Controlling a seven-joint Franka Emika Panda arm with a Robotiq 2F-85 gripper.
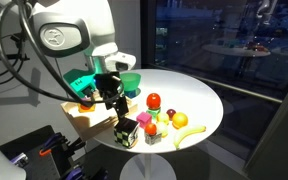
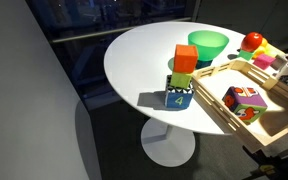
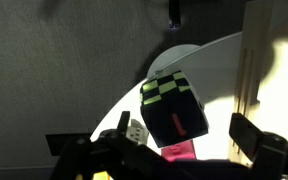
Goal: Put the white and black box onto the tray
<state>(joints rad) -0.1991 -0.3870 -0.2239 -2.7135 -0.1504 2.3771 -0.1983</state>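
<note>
The white and black box (image 1: 126,130) stands at the near edge of the round white table, beside the end of the light-wood tray (image 1: 84,118). My gripper (image 1: 112,100) hangs just above it, open. In the wrist view the box (image 3: 174,108), black with a green-white checked face, lies between the spread fingers (image 3: 184,135) with gaps on both sides, and the tray rim (image 3: 249,60) is at the right. In an exterior view a patchy cube (image 2: 244,100) lies inside the tray (image 2: 224,66). I cannot tell if it is the same box. No gripper shows there.
A green bowl (image 1: 130,80) (image 2: 209,45) stands behind the tray. Small fruits (image 1: 169,115) (image 2: 254,40) lie on the table. A stack of coloured blocks (image 2: 181,80) stands near the table edge. A pink block (image 3: 179,150) and a small grey die (image 3: 134,130) are near the box.
</note>
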